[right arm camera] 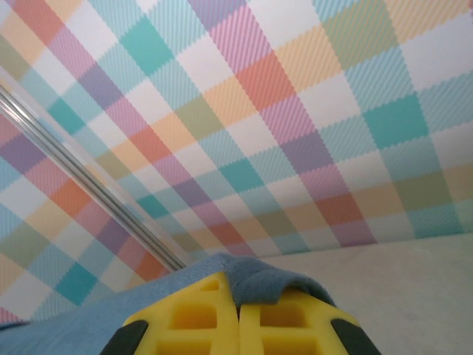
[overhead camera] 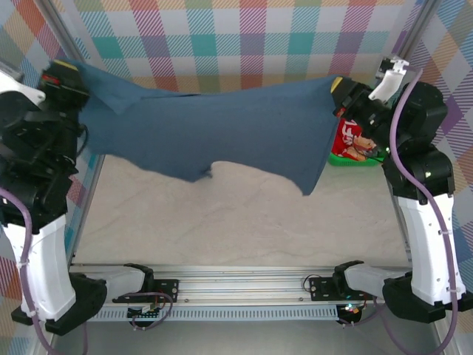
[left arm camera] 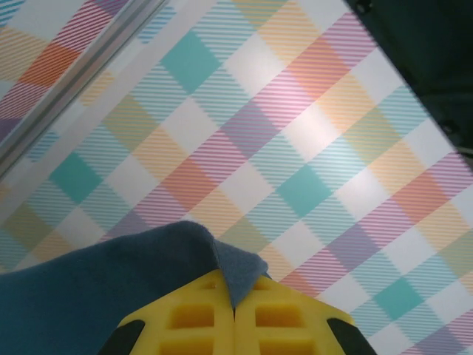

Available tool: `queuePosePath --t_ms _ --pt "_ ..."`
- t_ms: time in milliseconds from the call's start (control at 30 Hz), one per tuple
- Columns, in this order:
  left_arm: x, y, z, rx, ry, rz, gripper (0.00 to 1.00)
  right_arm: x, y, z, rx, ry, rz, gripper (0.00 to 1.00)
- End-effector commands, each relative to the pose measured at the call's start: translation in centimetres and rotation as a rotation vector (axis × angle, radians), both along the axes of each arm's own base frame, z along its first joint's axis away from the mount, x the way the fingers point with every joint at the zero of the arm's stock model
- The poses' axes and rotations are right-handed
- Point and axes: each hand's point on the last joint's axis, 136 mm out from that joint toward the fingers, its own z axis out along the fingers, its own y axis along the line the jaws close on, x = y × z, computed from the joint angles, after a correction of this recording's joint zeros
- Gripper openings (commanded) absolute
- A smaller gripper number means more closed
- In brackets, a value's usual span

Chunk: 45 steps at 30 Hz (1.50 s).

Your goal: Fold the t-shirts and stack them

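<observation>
A plain slate-blue t-shirt (overhead camera: 229,129) hangs stretched in the air between my two arms, its lower edge sagging toward the table. My left gripper (overhead camera: 63,74) is shut on its left end, high at the back left. In the left wrist view the cloth (left arm camera: 111,288) is pinched between the yellow fingers (left arm camera: 196,318) of that gripper (left arm camera: 235,299). My right gripper (overhead camera: 338,85) is shut on the right end; in the right wrist view the blue cloth (right arm camera: 262,279) folds over its yellow fingers (right arm camera: 196,314). A red t-shirt with white lettering (overhead camera: 351,140) lies behind the right arm.
The green basket (overhead camera: 347,159) stands at the right, under the red shirt. The pale table top (overhead camera: 236,222) spreads below the hanging shirt. A checked backdrop (overhead camera: 251,37) closes the back and sides, with metal frame posts (overhead camera: 89,200) at the left.
</observation>
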Motion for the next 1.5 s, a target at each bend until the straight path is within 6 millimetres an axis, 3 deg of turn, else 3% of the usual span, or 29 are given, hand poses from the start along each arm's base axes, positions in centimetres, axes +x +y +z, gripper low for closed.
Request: queuePosePath --t_ms 0,133,267,367,433,533,600,767,867,967,1033,1133,1200,1267,1367,1433,1467 --pt "7.8 -2.1 -3.9 0.064 0.180 -0.039 0.00 4.0 2.2 -1.7 0.042 0.077 0.062 0.00" --pt "15.0 -2.2 -8.0 -0.012 0.294 -0.104 0.00 8.7 5.2 -4.2 0.088 0.177 0.158 0.00" --pt "21.2 -1.0 -10.4 -0.112 0.307 -0.208 0.00 13.5 7.6 -6.2 0.112 0.244 0.232 0.00" --pt "24.0 -0.5 -10.6 -0.125 0.281 -0.275 0.00 16.6 7.8 -6.7 0.112 0.251 0.233 0.00" --pt "24.5 -0.4 -9.5 -0.123 0.231 -0.308 0.00 18.2 7.3 -6.3 0.121 0.244 0.218 0.00" --pt "23.8 0.1 -6.2 -0.137 0.115 -0.343 0.00 19.2 6.0 -3.8 0.145 0.180 0.202 0.00" --pt "22.2 0.3 -3.5 -0.137 0.033 -0.359 0.00 19.3 4.9 -1.7 0.170 0.127 0.193 0.00" --pt "15.1 0.0 3.5 -0.047 -0.149 -0.354 0.00 17.7 1.6 2.5 0.209 0.021 0.152 0.00" --pt "10.9 -0.1 5.1 -0.018 -0.165 -0.325 0.00 16.2 0.3 3.9 0.215 -0.009 0.138 0.00" --pt "8.2 -0.3 3.5 -0.006 -0.088 -0.297 0.00 14.9 0.3 3.2 0.197 0.022 0.145 0.00" --pt "7.5 -0.5 0.1 -0.031 0.008 -0.293 0.00 14.4 0.5 0.7 0.200 0.102 0.149 0.00" --pt "7.7 -1.8 -11.1 -0.168 0.272 -0.330 0.00 14.3 0.8 -6.8 0.211 0.284 0.137 0.00" --pt "6.9 -3.1 -21.3 -0.259 0.485 -0.335 0.00 13.4 1.4 -13.1 0.212 0.410 0.141 0.00" --pt "4.3 -3.9 -31.8 -0.353 0.707 -0.298 0.00 11.9 2.4 -20.6 0.203 0.572 0.147 0.00" --pt "0.1 -4.5 -43.5 -0.461 0.937 -0.240 0.00 8.7 4.1 -30.9 0.186 0.820 0.175 0.06" --pt "-2.3 -5.0 -48.5 -0.523 1.035 -0.216 0.04 6.6 5.2 -36.4 0.156 0.957 0.197 0.20" --pt "-3.5 -5.1 -50.3 -0.544 1.077 -0.194 0.15 5.5 5.1 -38.8 0.132 1.031 0.179 0.29"
